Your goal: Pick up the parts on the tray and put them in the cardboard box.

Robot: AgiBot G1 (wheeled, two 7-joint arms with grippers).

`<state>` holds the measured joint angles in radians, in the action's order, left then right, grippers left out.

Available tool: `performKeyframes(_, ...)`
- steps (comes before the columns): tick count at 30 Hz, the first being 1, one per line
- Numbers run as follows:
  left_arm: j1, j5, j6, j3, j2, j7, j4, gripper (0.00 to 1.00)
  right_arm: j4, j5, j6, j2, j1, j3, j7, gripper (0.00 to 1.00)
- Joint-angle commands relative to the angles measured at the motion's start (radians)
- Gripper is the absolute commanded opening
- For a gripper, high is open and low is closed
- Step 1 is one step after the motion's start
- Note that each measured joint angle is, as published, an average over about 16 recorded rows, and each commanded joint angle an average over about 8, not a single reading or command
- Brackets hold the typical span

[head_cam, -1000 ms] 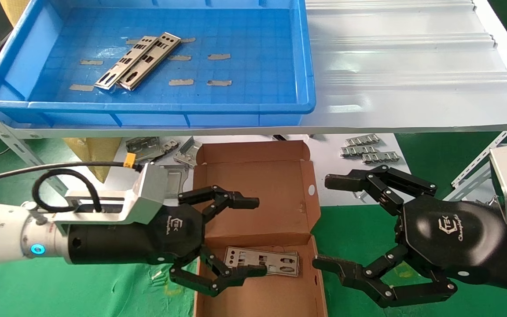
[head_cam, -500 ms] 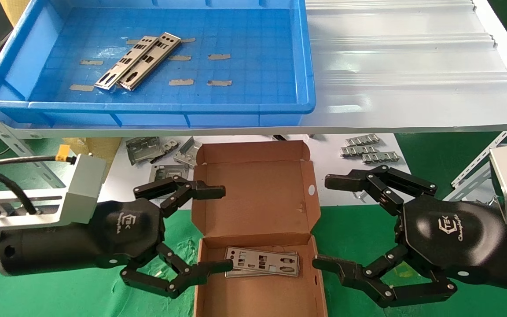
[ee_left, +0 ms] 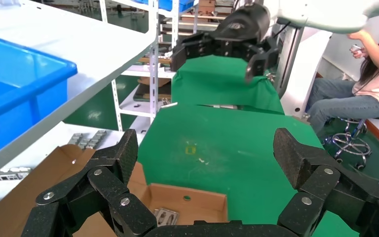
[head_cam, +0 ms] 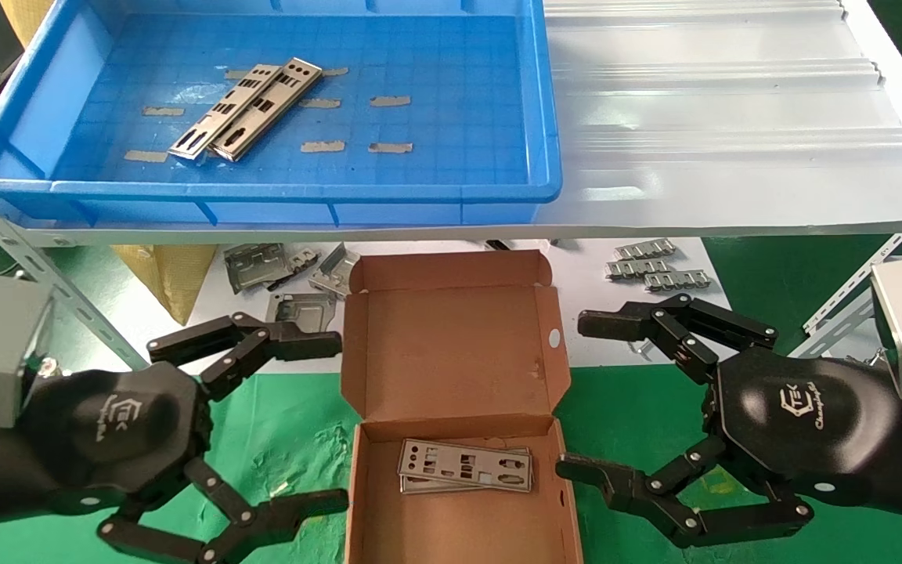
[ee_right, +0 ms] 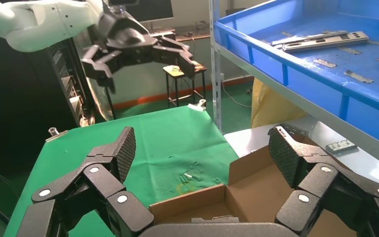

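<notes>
Two silvery punched plates (head_cam: pixel 246 108) lie side by side in the blue tray (head_cam: pixel 549 117) on the white shelf; they also show in the right wrist view (ee_right: pixel 321 41). The open cardboard box (head_cam: pixel 451 345) sits below on the green table, with plates (head_cam: pixel 467 466) stacked in its near half. My left gripper (head_cam: pixel 326 423) is open and empty, left of the box. My right gripper (head_cam: pixel 576 395) is open and empty, right of the box. The box also shows in the left wrist view (ee_left: pixel 187 200) and right wrist view (ee_right: pixel 256 182).
Darker grey stamped brackets (head_cam: pixel 279 270) lie behind the box on the left. Small ridged clips (head_cam: pixel 654 266) lie on a white sheet behind on the right. The shelf's front edge (head_cam: pixel 654 227) overhangs the box's lid. A seated person (ee_left: pixel 360 74) shows far off.
My left gripper has drawn back leftward out of the box, open and empty, leaving the plates inside. The right arm has not moved.
</notes>
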<state>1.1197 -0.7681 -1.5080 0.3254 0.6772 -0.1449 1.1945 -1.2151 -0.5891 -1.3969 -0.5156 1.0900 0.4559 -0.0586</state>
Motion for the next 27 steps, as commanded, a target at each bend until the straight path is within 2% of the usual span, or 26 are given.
performKeyframes(1, -0.018, 0.015, 0.005, -0.018, -0.026, -0.017, 0.035, 1.0, 0.0, 0.0, 0.0, 0.0, 0.0, 0.0, 0.0, 1.0)
performKeyframes(11, -0.058, 0.051, 0.015, -0.059, -0.084, -0.05, 0.114, 1.0, 0.0, 0.0, 0.0, 0.0, 0.0, 0.0, 0.0, 1.0)
performKeyframes(27, -0.048, 0.041, 0.013, -0.049, -0.07, -0.044, 0.095, 1.0, 0.0, 0.0, 0.0, 0.0, 0.0, 0.0, 0.0, 1.0)
